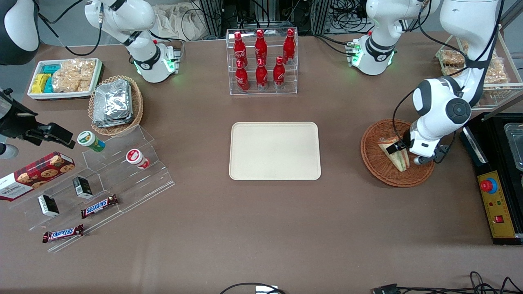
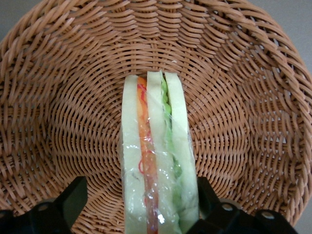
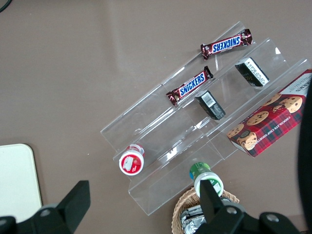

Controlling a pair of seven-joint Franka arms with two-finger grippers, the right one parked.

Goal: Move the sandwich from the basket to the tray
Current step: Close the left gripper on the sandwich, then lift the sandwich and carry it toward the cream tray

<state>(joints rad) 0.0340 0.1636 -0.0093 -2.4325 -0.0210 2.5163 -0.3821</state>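
The wrapped sandwich (image 2: 158,165) stands on edge in the reddish-brown wicker basket (image 2: 63,112), its orange and green filling showing. My left gripper (image 2: 141,197) is lowered into the basket and open, one black finger on each side of the sandwich. One finger (image 2: 207,195) is against the bread; the other finger (image 2: 75,197) stands clear with a gap. In the front view the gripper (image 1: 402,153) hangs over the sandwich (image 1: 400,160) inside the basket (image 1: 376,165), toward the working arm's end of the table. The cream tray (image 1: 274,150) lies bare at the table's middle.
A clear rack of red bottles (image 1: 261,61) stands farther from the camera than the tray. A black control box with a red button (image 1: 494,196) sits beside the basket. Toward the parked arm's end are a tan basket of foil packets (image 1: 115,104) and an acrylic snack stand (image 1: 102,183).
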